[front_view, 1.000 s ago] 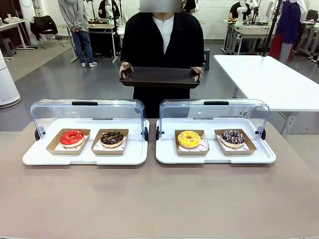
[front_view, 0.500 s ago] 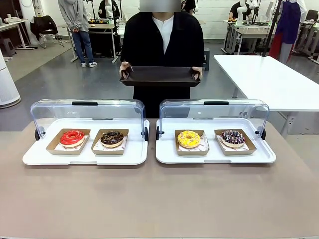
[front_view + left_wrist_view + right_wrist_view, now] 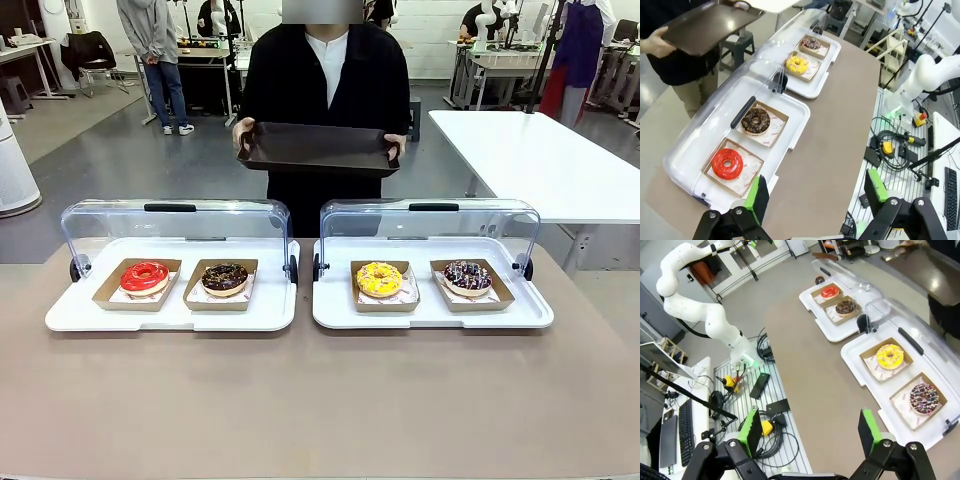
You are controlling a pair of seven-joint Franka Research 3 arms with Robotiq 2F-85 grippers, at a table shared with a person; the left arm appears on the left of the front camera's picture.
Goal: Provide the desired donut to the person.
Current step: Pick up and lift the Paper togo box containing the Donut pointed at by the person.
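Donuts (image 3: pixel 379 278) in lidded cases (image 3: pixel 180 318); person (image 3: pixel 325 80) holds tray (image 3: pixel 318 147); left gripper (image 3: pixel 817 189), right gripper (image 3: pixel 808 431) released.

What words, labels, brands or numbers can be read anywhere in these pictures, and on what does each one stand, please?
No text can be read in any of these views.
Chocolate donut, its paper liner: faint pink print, too small to read.
Red donut, its paper sheet: the same faint print, unreadable.
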